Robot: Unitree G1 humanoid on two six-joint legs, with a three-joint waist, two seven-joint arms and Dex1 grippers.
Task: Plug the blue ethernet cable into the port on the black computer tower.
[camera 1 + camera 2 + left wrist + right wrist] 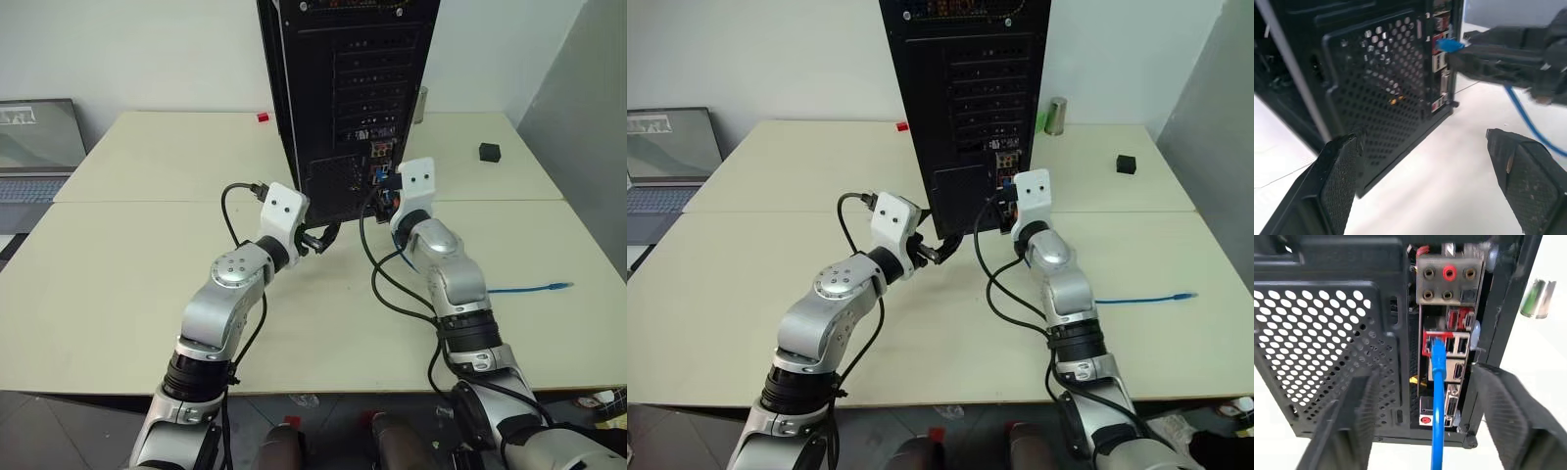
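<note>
Hovering at the tower's (1342, 333) rear, cable (1438, 396) plugged in.
My right gripper (1425, 426) has fingers spread either side of the blue cable, not pinching it; its plug sits in a port on the socket panel. My left gripper (1425, 186) is spread too, near the grille; the cable's far end (558, 286) lies on the table (118, 284).

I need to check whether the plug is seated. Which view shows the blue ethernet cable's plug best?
Right wrist view: blue ethernet cable meets the black computer tower socket head-on. Left wrist view shows it sideways; eye views show its far end.
</note>
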